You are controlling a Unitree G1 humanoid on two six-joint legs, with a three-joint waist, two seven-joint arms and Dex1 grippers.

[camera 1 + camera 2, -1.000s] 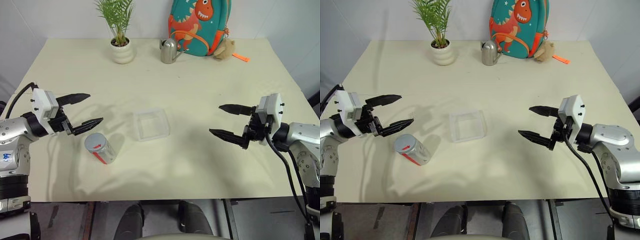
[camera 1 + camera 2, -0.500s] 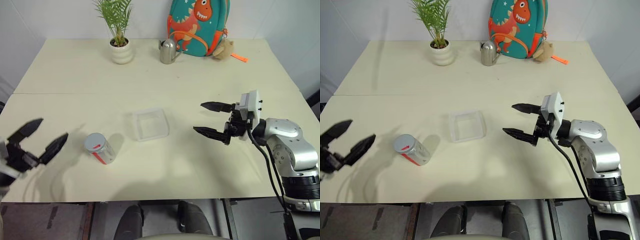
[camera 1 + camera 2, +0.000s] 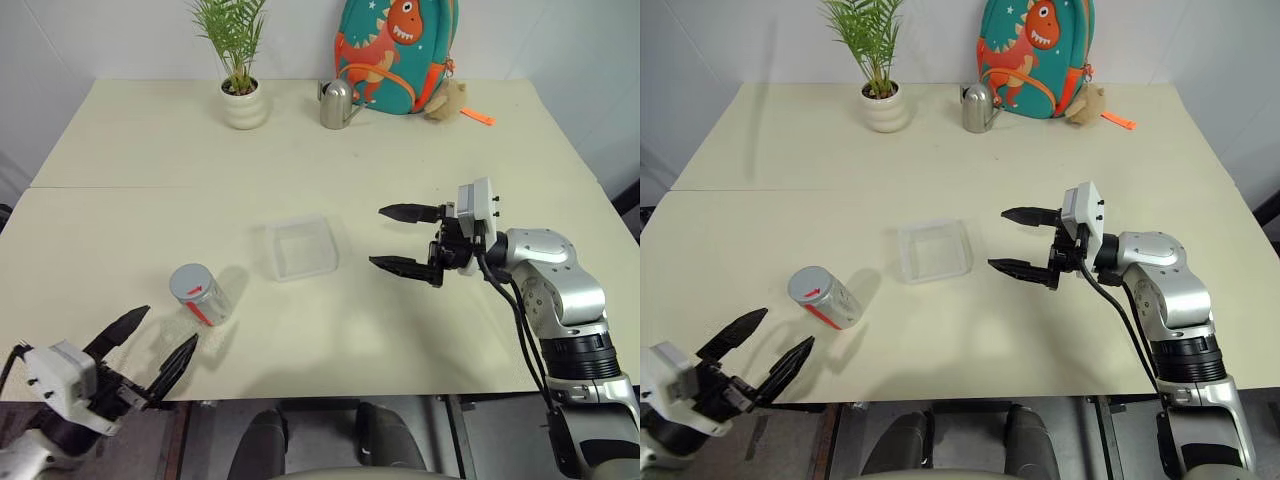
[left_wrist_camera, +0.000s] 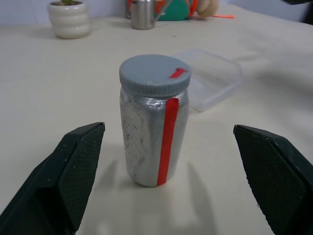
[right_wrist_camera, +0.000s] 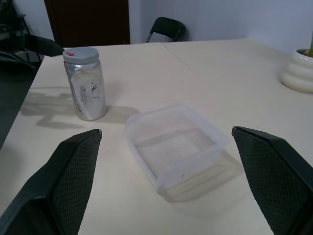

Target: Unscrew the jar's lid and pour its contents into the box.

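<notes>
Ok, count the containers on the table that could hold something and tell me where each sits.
4: the jar near the front left, the box mid-table to its right, the plant pot and the watering can along the far edge. The backpack may hide more.

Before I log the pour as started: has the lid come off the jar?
No. The grey lid sits on top of the upright jar, just beyond the open left gripper's fingertips but untouched.
</notes>
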